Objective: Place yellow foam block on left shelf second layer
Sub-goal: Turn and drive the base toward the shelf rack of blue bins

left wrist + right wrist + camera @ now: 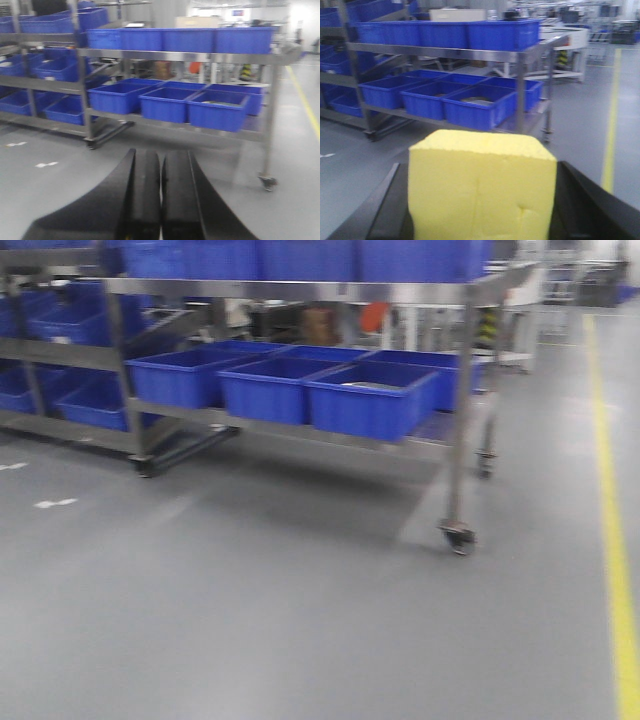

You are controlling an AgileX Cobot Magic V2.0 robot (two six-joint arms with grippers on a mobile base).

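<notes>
My right claw (pixel 485 215) clamps the bright yellow matte foam cube (pixel 482 175) for carrying toward the steel shelves (pixel 445 51), while my left claw (pixel 161 200) is closed and empty.

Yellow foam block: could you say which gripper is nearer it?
Right. The right gripper holds the yellow foam block; the left gripper is shut, empty, no block by it.

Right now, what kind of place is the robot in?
Probably a warehouse or factory floor: wheeled steel racks loaded with blue plastic bins, and a grey coated floor marked with a yellow lane line.
</notes>
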